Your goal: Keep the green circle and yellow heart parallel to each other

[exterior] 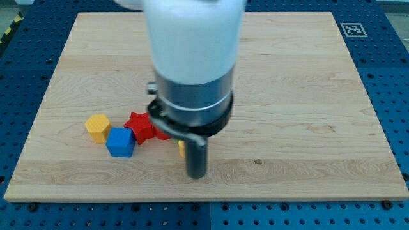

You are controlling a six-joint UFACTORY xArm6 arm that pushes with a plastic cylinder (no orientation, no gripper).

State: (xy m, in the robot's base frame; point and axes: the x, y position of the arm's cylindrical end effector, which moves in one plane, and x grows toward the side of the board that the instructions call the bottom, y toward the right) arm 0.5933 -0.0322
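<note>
My tip rests on the wooden board below the view's middle. A small sliver of a yellow block shows just left of the rod; its shape is hidden, so I cannot tell if it is the heart. Only a thin sliver of the green circle is visible; the arm's wide white and grey body covers the board's middle. Left of the tip lie a red star, a partly hidden red block, a blue cube and a yellow hexagon-like block.
The board lies on a blue perforated table. A black-and-white marker tag sits at the board's top right corner. The board's bottom edge runs just below the tip.
</note>
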